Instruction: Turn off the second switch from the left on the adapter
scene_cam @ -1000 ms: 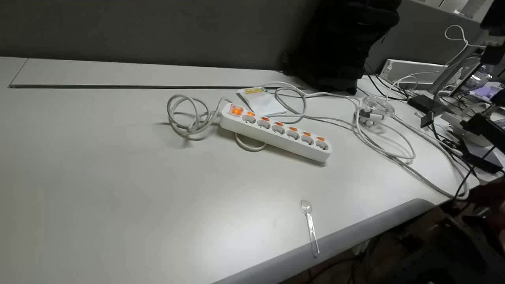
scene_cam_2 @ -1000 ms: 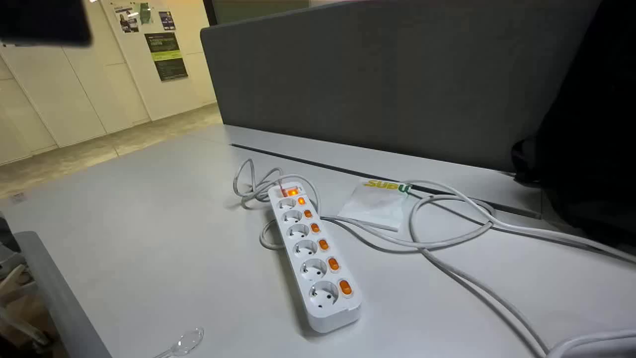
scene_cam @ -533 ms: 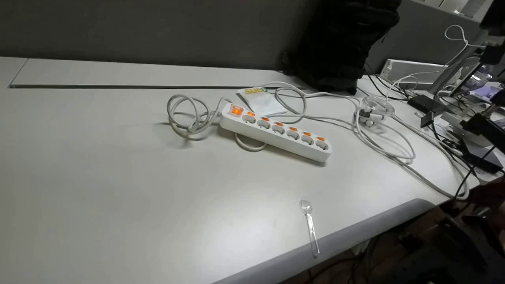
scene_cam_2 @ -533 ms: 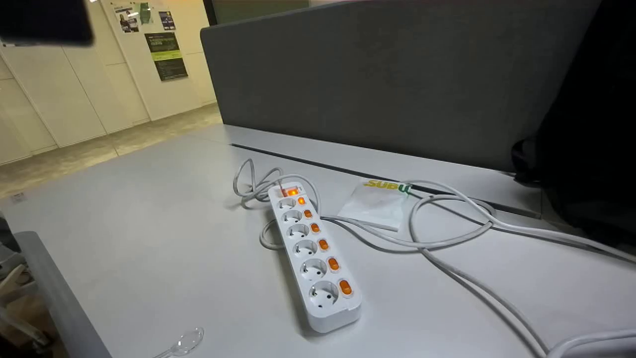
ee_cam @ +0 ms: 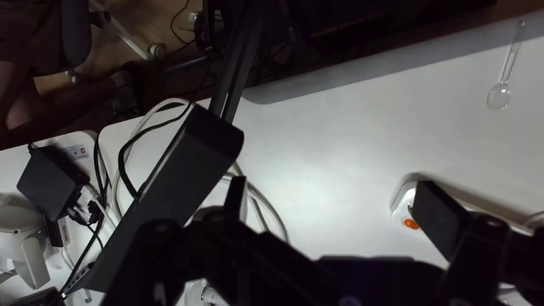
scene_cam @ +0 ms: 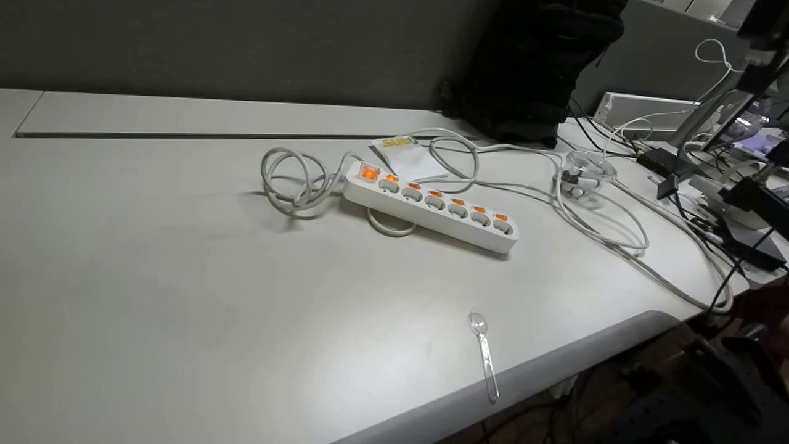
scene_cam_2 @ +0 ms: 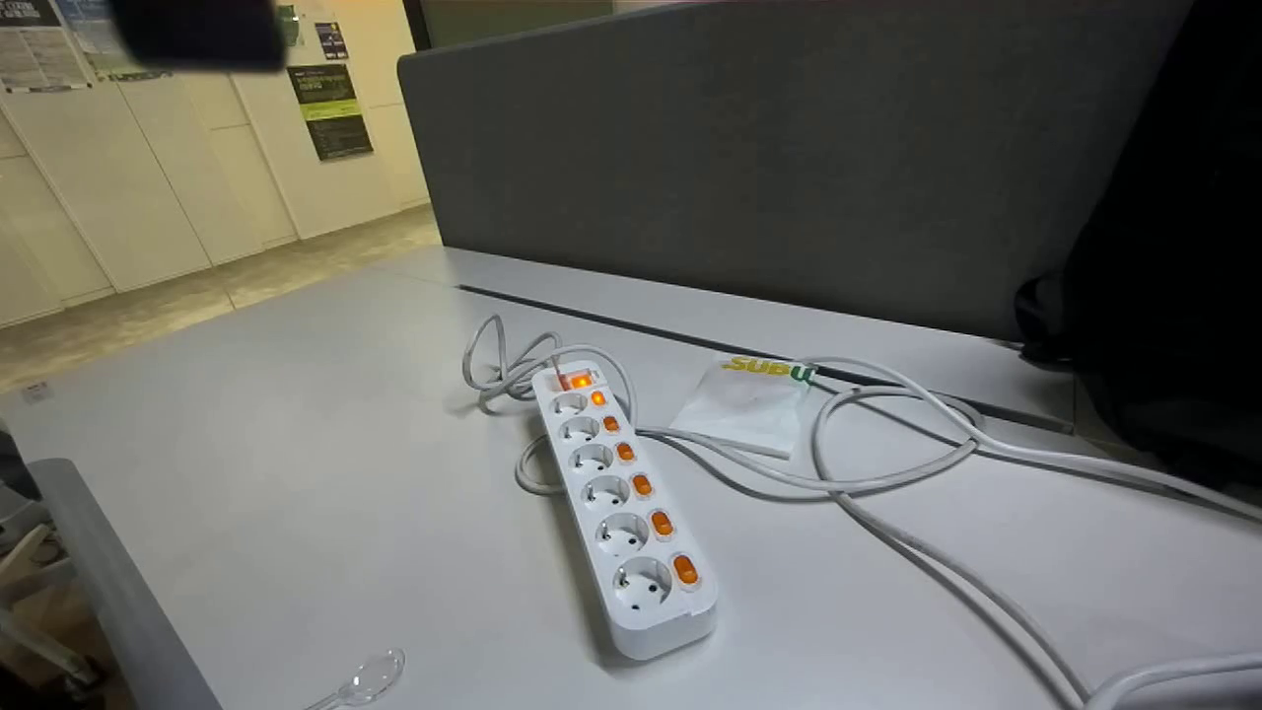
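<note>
Black two-finger gripper (ee_cam: 333, 204) is hanging with its fingers (ee_cam: 440, 219) standing wide of each other, white tabletop (ee_cam: 340, 148) showing between them. One fingertip is hiding part of a long white plastic power strip (scene_cam_2: 623, 501) from the wrist camera; in both exterior views the strip's whole top is showing, so the gripper is hanging apart from it. In an exterior view a dark block (scene_cam_2: 202, 35) is appearing higher than the strip, perhaps part of the arm, though too blurred to tell.

Strip is lying flat, six round sockets facing up. At its cord end a large square orange-red switch (scene_cam: 369, 173) is glowing. Just beside that, second along the strip, a small orange switch (scene_cam_2: 597, 398) is glowing too. Five duller orange switches (scene_cam_2: 662, 523) are lining the rest of the strip.

Loops of pale grey cable (scene_cam: 302, 200) are bunching just beside the strip's glowing end. Flat white packet with yellow and green lettering (scene_cam_2: 744, 409) is lying near the strip, on its switch side. Clear plastic spoon (scene_cam: 484, 351) is lying well apart on the strip's socket side, bowl pointing stripward. Bulky black bag (scene_cam: 536, 68) is standing well beyond the strip, before a dark grey partition (scene_cam_2: 789, 168).
</note>
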Motion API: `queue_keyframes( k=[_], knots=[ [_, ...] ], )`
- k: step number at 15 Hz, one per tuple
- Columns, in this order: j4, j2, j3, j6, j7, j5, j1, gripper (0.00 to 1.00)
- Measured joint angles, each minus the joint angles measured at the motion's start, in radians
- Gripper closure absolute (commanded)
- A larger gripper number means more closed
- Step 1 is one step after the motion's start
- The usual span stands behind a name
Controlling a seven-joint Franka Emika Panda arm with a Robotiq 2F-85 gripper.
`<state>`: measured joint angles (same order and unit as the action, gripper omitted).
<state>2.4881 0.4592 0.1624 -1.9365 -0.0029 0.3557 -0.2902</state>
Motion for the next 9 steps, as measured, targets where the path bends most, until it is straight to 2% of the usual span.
queue_keyframes(
  k=[6, 7, 9],
  knots=[
    [-0.016, -0.102, -0.046, -0.286, 0.260, 0.007, -0.001, 0.00],
    [-0.028, -0.138, -0.062, -0.321, 0.310, 0.014, -0.001, 0.25],
    [-0.069, -0.225, -0.092, -0.353, 0.390, 0.013, 0.005, 0.33]
  ],
)
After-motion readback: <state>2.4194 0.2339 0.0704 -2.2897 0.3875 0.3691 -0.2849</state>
